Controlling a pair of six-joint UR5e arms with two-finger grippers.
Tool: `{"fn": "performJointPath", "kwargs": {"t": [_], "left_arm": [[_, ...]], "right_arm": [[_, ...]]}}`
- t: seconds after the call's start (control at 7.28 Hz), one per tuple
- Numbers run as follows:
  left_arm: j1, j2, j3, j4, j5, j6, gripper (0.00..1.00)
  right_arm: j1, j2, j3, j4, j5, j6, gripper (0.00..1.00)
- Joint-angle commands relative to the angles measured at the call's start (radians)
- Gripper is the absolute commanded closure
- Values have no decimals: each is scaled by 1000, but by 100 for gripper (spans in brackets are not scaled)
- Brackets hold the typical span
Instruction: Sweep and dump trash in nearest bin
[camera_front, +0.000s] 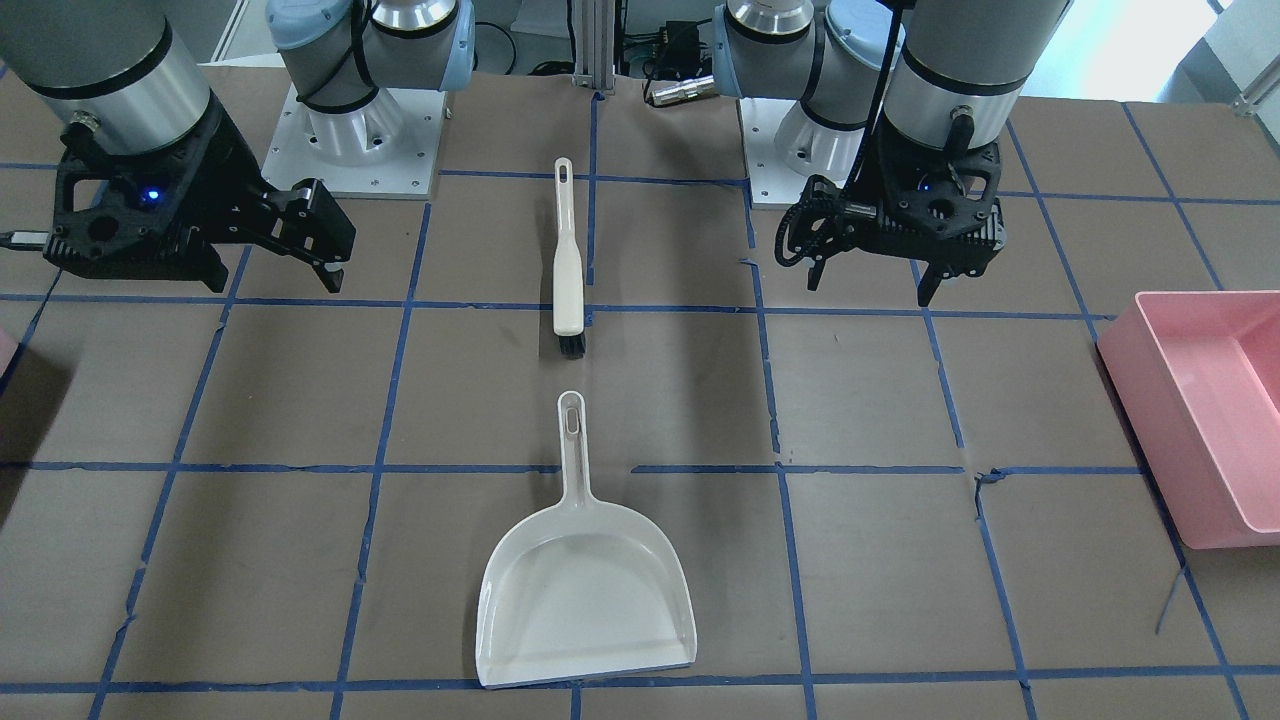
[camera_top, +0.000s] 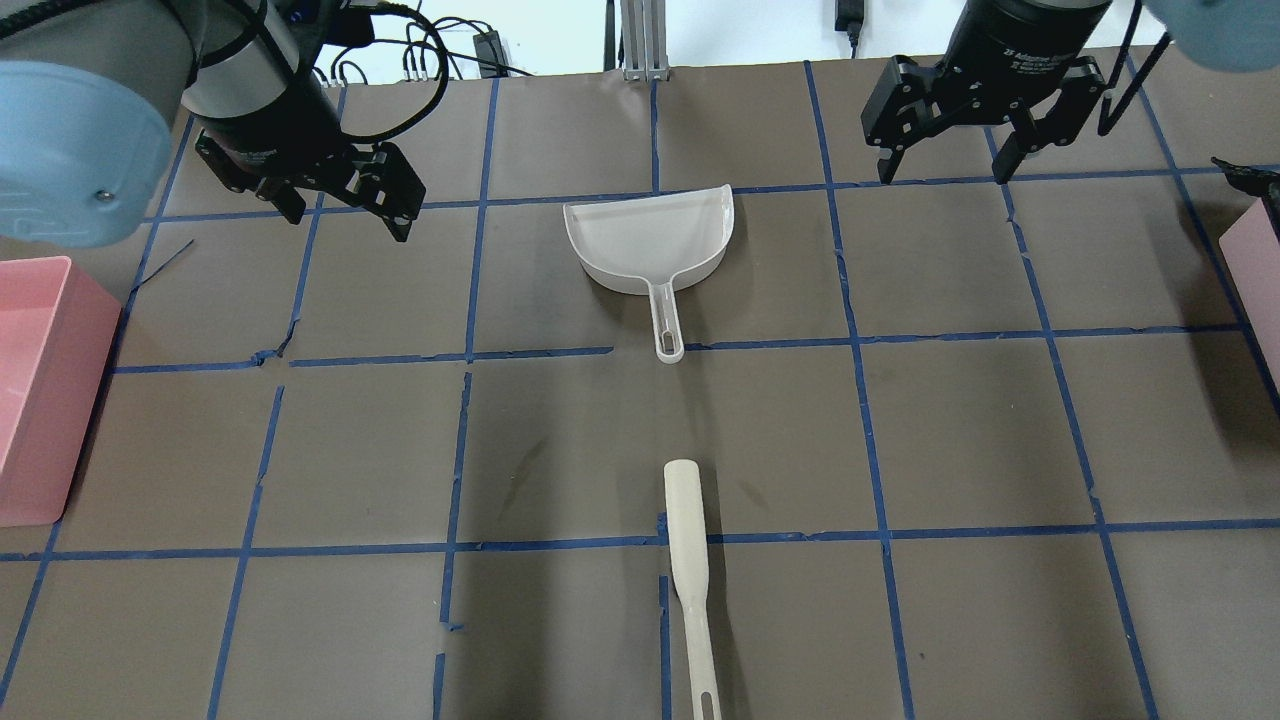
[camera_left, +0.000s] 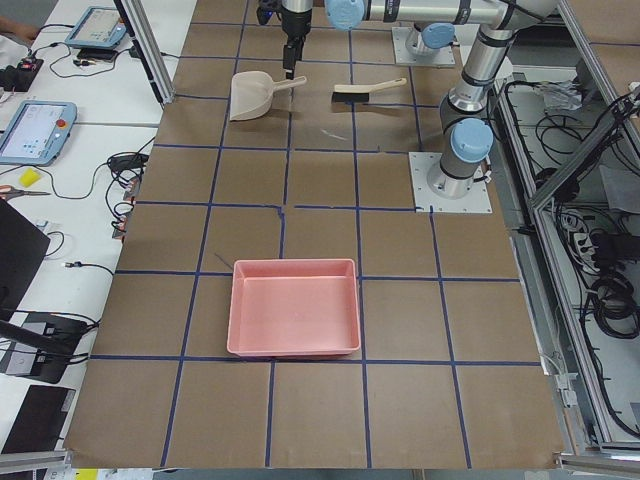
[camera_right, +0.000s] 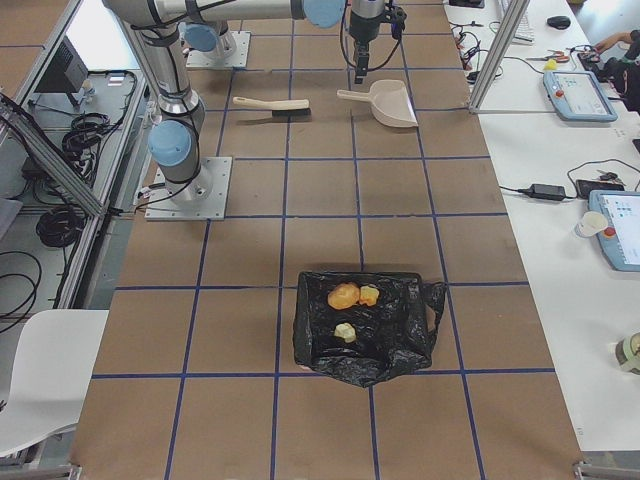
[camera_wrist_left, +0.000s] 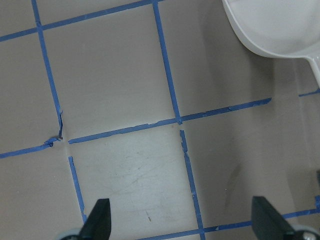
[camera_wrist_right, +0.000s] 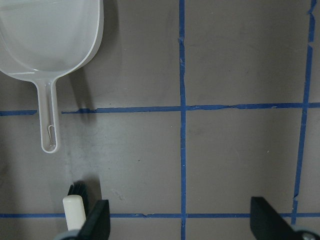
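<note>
Overhead exterior: left gripper (camera_top: 348, 222) and right gripper (camera_top: 945, 175) both spread, empty, dustpan (camera_top: 650, 235) between them, brush (camera_top: 688, 560) base-side. Trash (camera_right: 344, 295) lies on black bag (camera_right: 380, 340) over bin (camera_top: 1258, 270), far outboard of right gripper (looks dumped). Retract high, clear of dustpan.

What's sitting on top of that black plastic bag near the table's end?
A rounded orange-brown food lump, a smaller golden chunk beside it, and a paler chunk set apart. The crumpled black bag covers whatever lies beneath it.
</note>
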Motion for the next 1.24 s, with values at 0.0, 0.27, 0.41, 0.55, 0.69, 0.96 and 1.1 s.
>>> {"fn": "performJointPath", "kwargs": {"t": [0.0, 0.27, 0.41, 0.55, 0.69, 0.96, 1.1], "left_arm": [[-1, 0, -1, 6, 3, 1, 0], [5, 3, -2, 10, 12, 1, 0], [20, 8, -14, 13, 17, 6, 0], [28, 8, -8, 12, 17, 9, 0], [31, 8, -7, 12, 18, 9, 0], [45, 8, -7, 6, 64, 10, 0], [43, 8, -7, 7, 61, 10, 0]], "right_arm": [[-3, -18, 14, -2, -42, -5, 0], [-3, -18, 15, -1, -81, -1, 0], [-3, -19, 15, 1, -79, -1, 0], [-3, -23, 29, 1, -80, -2, 0], [-3, -44, 50, -1, -79, 1, 0], [-3, -49, 61, -2, -77, -1, 0], [-3, -49, 60, -2, -76, -1, 0]]}}
